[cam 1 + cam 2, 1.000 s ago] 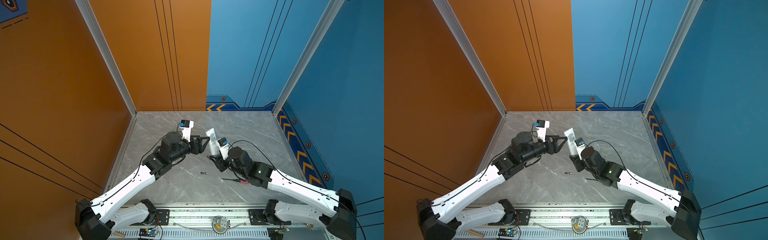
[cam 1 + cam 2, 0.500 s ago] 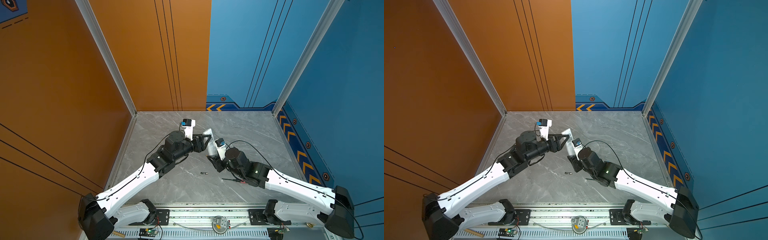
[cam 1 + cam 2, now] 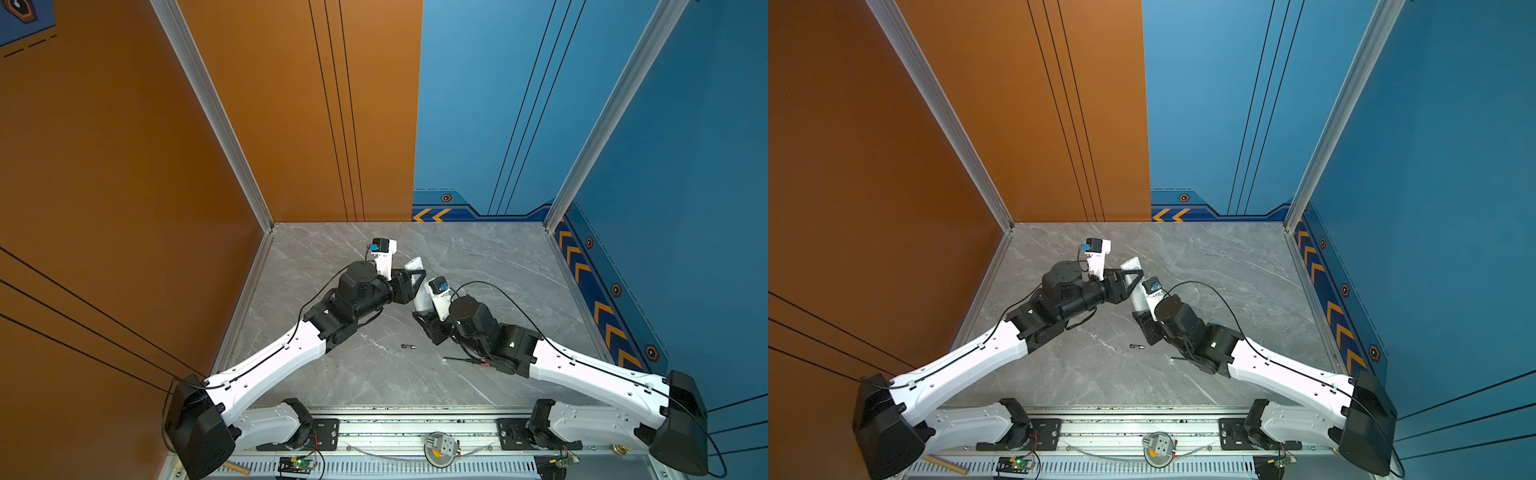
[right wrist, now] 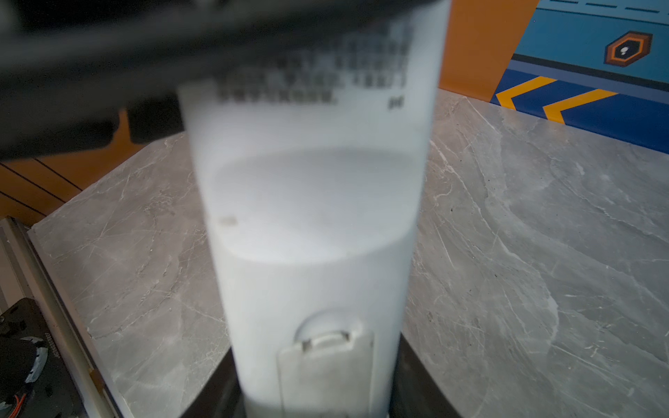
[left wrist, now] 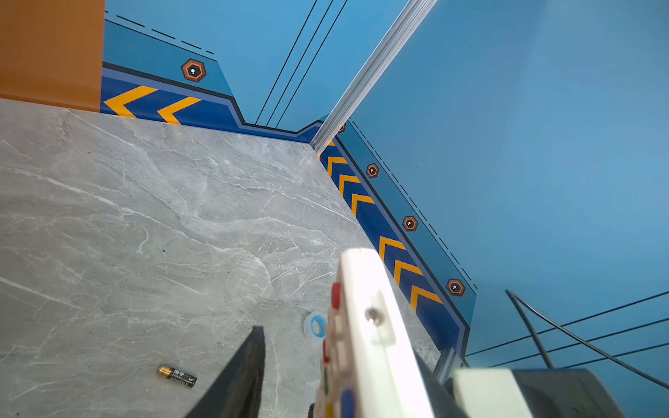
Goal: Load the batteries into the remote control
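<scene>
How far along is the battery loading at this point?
Done: remote lifted off the table, right gripper clamping its lower end. In hand: left gripper straddles its upper part, jaws not closed on it. Left: the cover looks shut, one battery lies on the table, no other is in view.

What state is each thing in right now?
remote control: held upright off table, battery cover shut
battery: loose, lying on table
screwdriver: lying on table by right arm
right hand: shut on remote control's lower end
left hand: open around its upper end
</scene>
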Available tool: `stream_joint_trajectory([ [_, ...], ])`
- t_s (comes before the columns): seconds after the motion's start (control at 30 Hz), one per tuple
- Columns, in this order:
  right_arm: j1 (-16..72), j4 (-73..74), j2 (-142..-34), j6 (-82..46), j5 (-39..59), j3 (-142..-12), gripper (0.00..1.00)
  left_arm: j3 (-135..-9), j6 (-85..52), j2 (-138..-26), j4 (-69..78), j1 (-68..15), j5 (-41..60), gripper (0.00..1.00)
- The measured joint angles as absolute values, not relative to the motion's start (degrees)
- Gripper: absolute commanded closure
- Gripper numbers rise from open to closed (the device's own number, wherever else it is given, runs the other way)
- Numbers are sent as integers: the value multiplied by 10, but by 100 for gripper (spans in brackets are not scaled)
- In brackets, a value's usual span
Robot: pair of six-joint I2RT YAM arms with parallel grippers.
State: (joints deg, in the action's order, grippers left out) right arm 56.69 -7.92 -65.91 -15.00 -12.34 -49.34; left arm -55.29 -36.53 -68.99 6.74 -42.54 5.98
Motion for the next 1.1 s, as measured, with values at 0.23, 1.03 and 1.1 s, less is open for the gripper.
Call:
stream_joint_trajectory([
  [0.23,567,-78,-659,-150,-123,-493,100,-553,-365,-702,76,-426,60,51],
  [1.03,571,-69,-682,-150,-123,-493,100,-536,-372,-702,97,-424,63,79],
  [1.1,571,-69,-684,-150,-123,-493,100,-535,-372,-702,97,-424,63,82],
])
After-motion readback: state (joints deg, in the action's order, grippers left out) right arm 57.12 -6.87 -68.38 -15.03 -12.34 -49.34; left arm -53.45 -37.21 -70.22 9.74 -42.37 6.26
